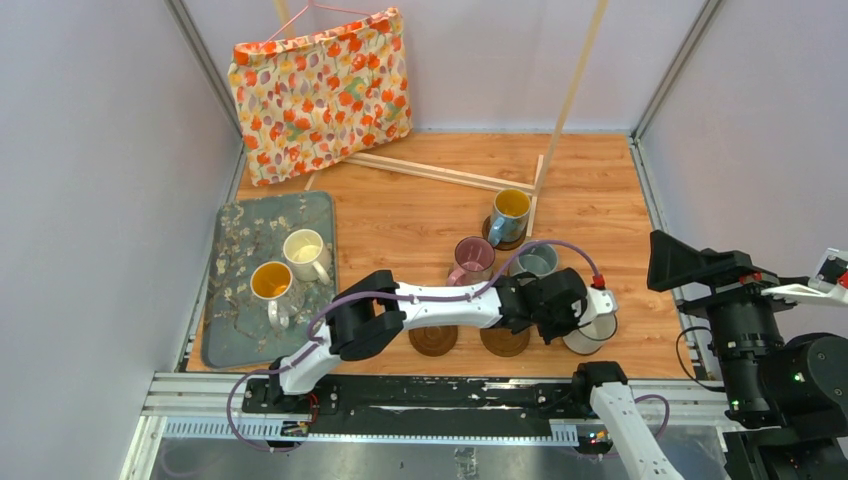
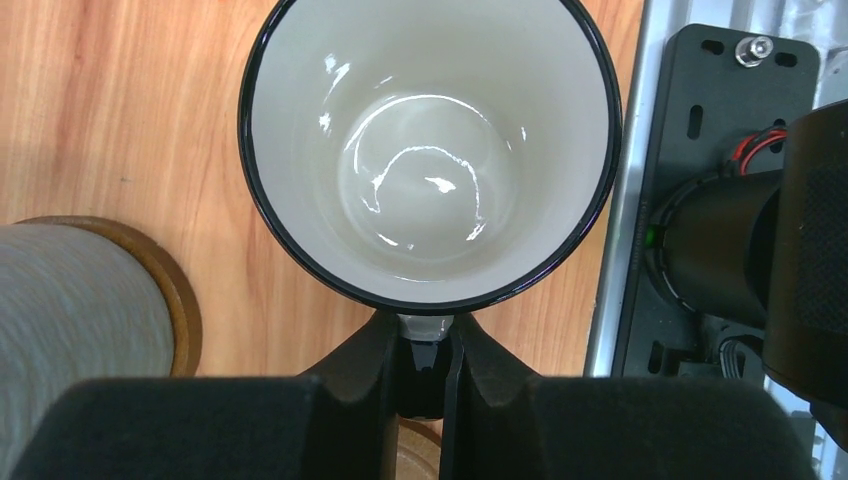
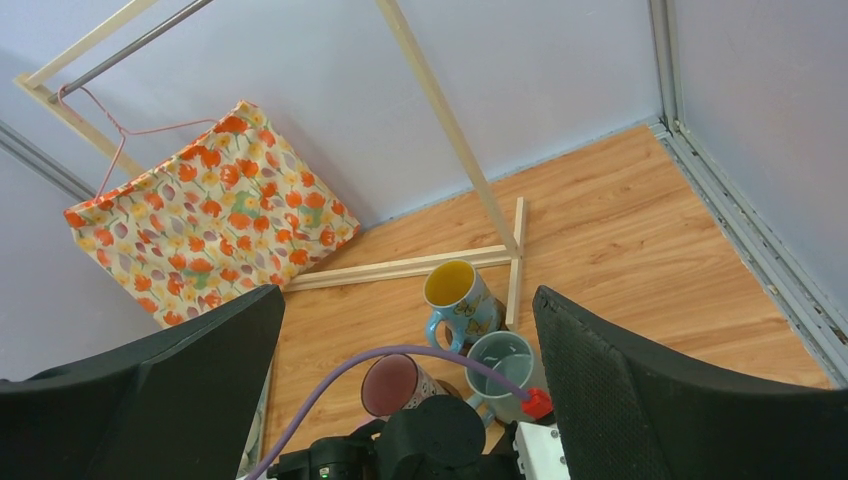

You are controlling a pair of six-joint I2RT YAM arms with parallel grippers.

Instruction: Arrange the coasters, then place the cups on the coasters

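**A:** Near row, quick?

**B:** First bare coaster (image 1: pixel 433 340) and second bare coaster (image 1: pixel 505 342) sit under the left forearm. The left gripper (image 2: pixel 425 345) is clamped on the handle of the white mug (image 2: pixel 430 150) at the row's right end. There's wood around the mug and no disc visible under it. Can't tell if it's lifted or resting.

**A:** Other claw?

**B:** The right gripper (image 3: pixel 407 300) is up at the right, jaws wide, holding nothing.

**A:** Middle?

**B:** The grey-blue mug (image 1: pixel 536 262) looks seated on a coaster in the left wrist view. The pink mug (image 1: pixel 472 260) is just beside it, its base unclear. The orange-inside mug (image 1: pixel 272 285) and cream mug (image 1: pixel 303 250) are on the grey mat (image 1: pixel 228 340), close together.

**A:** Far?

**B:** The blue mug (image 1: pixel 510 213) has a brown disc under it.

**A:** Progress?

**B:** Roughly halfway, I'd say. White mug in hand, two mat mugs left.
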